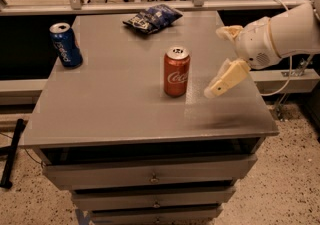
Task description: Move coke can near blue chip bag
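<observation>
Here, coke can upright near tool, apart, tool spread wide over table

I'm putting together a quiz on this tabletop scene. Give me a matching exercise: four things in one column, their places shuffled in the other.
Things:
1. coke can
2. blue chip bag
3. Pepsi can
4. end effector

Places:
A. upright near the left edge of the table
B. over the table's right side, open
C. upright near the table's middle
D. lying flat near the far edge

Pairs: 1-C, 2-D, 3-A, 4-B
</observation>
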Controlling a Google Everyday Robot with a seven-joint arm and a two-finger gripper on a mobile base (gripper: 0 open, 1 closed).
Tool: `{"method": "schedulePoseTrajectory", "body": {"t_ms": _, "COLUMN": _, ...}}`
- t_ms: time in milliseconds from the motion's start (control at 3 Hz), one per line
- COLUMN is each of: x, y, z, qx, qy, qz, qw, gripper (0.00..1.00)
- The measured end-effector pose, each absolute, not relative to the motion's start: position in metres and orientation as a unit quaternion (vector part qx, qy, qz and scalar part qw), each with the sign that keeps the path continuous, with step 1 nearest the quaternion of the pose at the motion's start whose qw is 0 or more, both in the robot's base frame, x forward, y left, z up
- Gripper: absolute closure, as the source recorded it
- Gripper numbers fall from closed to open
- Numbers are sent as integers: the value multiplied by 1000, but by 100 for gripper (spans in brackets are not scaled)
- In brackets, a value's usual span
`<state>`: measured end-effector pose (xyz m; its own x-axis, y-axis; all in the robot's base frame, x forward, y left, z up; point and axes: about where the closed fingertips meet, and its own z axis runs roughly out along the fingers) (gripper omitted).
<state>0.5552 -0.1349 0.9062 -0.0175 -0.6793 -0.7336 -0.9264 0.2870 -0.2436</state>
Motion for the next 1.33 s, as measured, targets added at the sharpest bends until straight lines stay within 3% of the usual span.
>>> {"method": "schedulePoseTrajectory", "body": {"t_ms": 1000, "x": 555, "y": -60, "z": 888, "qx": -549, "qy": 662, "qz": 251, "qw": 445, "gripper": 0}}
{"method": "schedulePoseTrajectory", "body": {"t_ms": 1333, "x": 554, "y": -44, "z": 879, "qx": -544, "qy": 657, "qz": 267, "qw": 448, "gripper": 17}}
